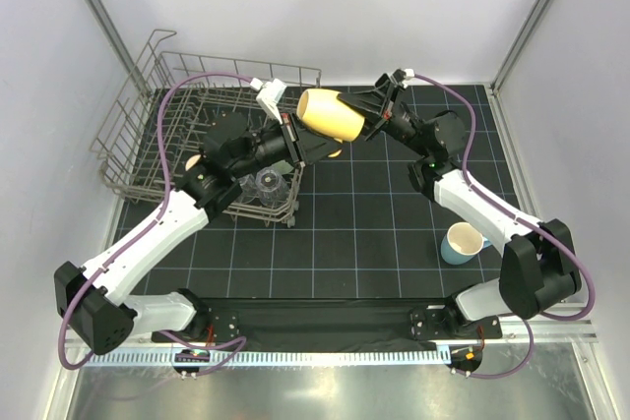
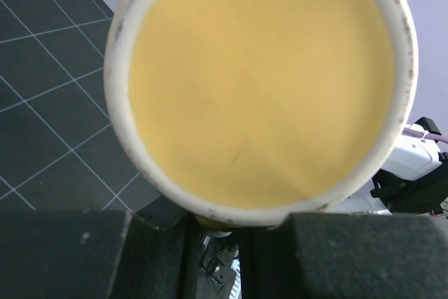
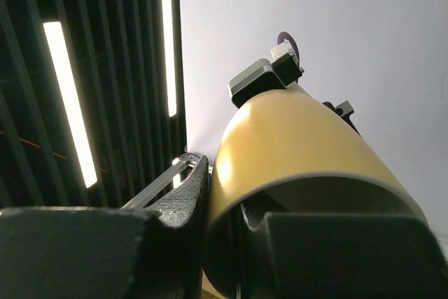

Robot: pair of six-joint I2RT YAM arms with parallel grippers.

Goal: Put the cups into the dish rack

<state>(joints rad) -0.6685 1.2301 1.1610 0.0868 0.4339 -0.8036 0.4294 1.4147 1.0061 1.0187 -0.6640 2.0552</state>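
A yellow mug [image 1: 333, 115] with a pale base rim hangs on its side in mid-air between my two grippers, just right of the grey wire dish rack [image 1: 148, 135]. My right gripper [image 1: 371, 125] is shut on its rim [image 3: 301, 173], one finger inside and one outside. My left gripper [image 1: 330, 150] reaches in under the mug's base [image 2: 259, 82]. Its fingers [image 2: 84, 257] stand close together with a yellow part of the mug pinched between them. A clear tumbler [image 1: 266, 184] and a tan cup [image 1: 194, 160] sit in the rack. A light-blue mug [image 1: 463, 243] stands on the mat at the right.
The rack's raised rim and upright tines stand left of the held mug. A black gridded mat [image 1: 354, 213] covers the table. White walls and metal frame posts [image 1: 536, 17] close in the back and sides.
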